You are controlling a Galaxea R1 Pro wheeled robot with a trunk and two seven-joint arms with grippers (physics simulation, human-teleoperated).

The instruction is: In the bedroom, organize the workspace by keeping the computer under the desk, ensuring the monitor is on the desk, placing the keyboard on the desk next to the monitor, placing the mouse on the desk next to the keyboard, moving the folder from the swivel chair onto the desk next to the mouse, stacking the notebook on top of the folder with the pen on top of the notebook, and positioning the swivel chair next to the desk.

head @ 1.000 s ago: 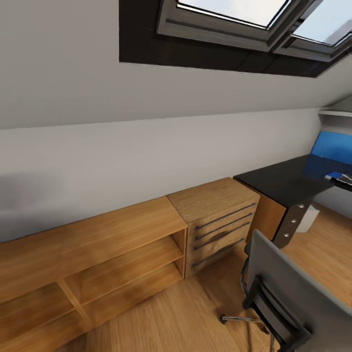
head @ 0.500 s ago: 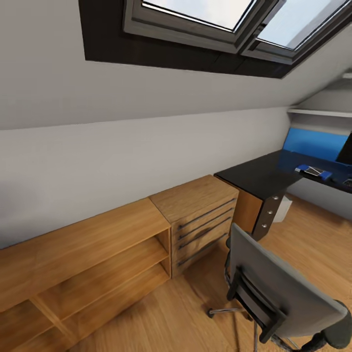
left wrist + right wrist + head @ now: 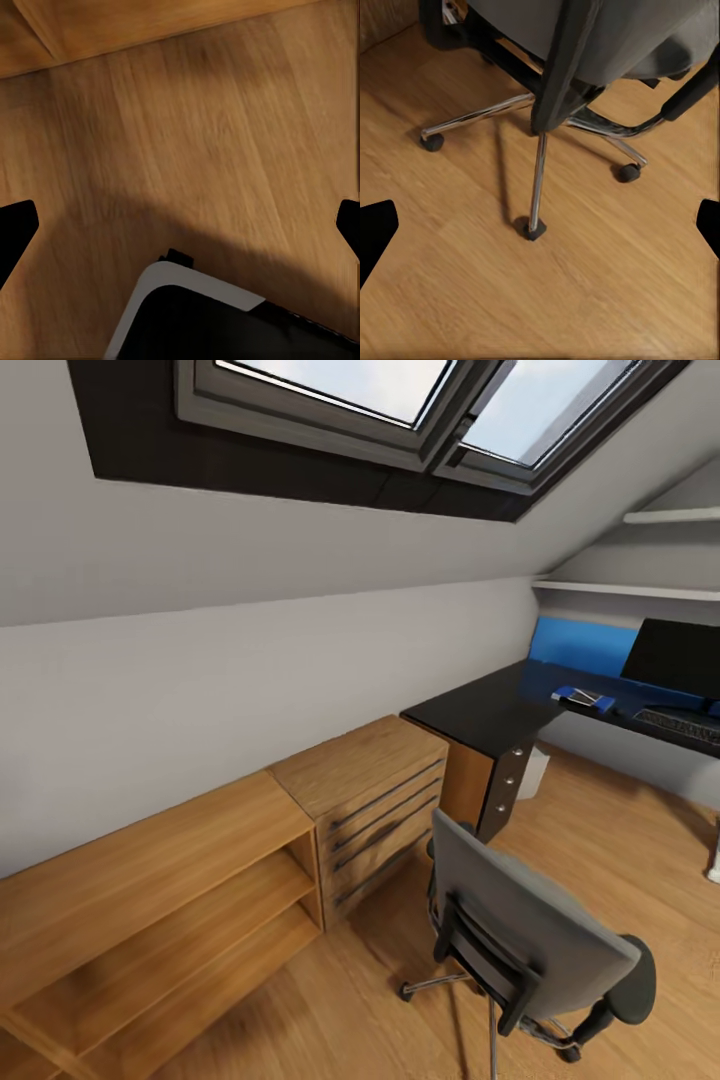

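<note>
While the swivel chair (image 3: 530,940) stands on the floor near the tabletop (image 3: 500,705), its casters suggest it rolls freely; the stiff backrest looks the best hold. Both tools' fingers (image 3: 376,229) read as spread wide, empty. Apparently the keyboard (image 3: 680,726) lies before the monitor (image 3: 685,658). Drawer chest (image 3: 375,790) shut.

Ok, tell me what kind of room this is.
Probably an attic bedroom set up as a home office: a sloped ceiling with skylights, a black desk carrying a monitor and keyboard, and a grey swivel chair on a wood floor.
</note>
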